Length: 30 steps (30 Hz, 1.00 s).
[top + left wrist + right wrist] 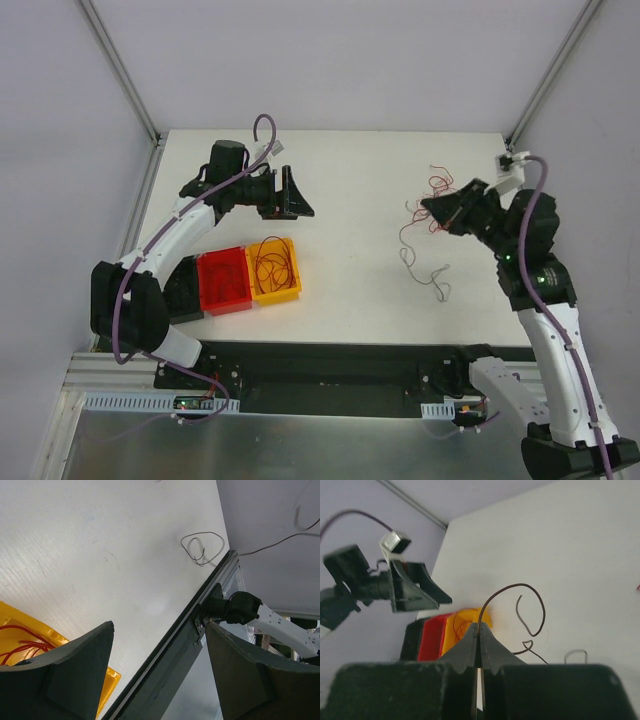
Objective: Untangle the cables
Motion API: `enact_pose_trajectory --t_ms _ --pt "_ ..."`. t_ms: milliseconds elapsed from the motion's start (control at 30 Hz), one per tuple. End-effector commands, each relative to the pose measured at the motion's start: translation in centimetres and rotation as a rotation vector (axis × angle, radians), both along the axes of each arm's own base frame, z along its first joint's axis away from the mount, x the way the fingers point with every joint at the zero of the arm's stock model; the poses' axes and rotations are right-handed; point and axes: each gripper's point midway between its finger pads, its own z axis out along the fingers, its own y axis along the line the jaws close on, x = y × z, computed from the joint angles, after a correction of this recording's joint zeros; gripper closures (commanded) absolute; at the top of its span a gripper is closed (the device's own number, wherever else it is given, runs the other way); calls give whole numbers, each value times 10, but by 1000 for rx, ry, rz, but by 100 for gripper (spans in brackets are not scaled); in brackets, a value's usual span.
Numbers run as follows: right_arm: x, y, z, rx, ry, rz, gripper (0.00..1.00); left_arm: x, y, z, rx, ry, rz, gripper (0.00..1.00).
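A loose tangle of thin red cables (436,188) lies on the white table at the right, with paler strands (436,279) trailing toward the near edge. My right gripper (432,206) hangs high above that tangle. In the right wrist view its jaws (480,626) are shut on one dark cable (520,586), which arcs up and curls back down. My left gripper (292,194) stands open and empty above the table's left half, well away from the tangle. Several red cables (274,264) lie in a yellow bin (290,292). One grey cable loop (202,544) shows in the left wrist view.
A red bin (223,280) and a black bin (184,290) stand left of the yellow one (112,678). The table's dark front rail (170,655) runs below the left gripper (159,624). Frame posts rise at both back corners.
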Motion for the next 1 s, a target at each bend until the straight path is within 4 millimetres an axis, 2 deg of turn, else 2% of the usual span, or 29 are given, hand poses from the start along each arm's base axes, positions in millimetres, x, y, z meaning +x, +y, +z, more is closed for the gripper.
enact_pose_trajectory --t_ms 0,200,333,467,567,633,733,867,967 --pt "-15 21 -44 -36 31 66 99 -6 -3 16 -28 -77 -24 26" --pt "-14 60 -132 -43 282 167 99 -4 -2 14 -15 -97 -9 25" --pt "-16 80 -185 -60 373 177 97 -6 -6 8 -24 -59 -25 25" --pt "-19 86 -234 -86 497 173 92 -10 -15 -1 -20 -35 -57 23" --pt "-20 82 -257 -116 520 161 85 -18 -27 -6 -14 -28 -100 21" --pt "-19 78 -263 -157 524 151 71 -27 -38 -14 25 -54 -127 20" --pt "-16 74 -261 -221 542 158 53 -38 -50 -21 72 -95 -175 19" --pt "-8 65 -255 -274 513 113 35 -46 -58 -27 104 -108 -211 19" --pt "-3 52 -248 -298 460 57 27 -48 -60 -30 143 -152 -219 18"
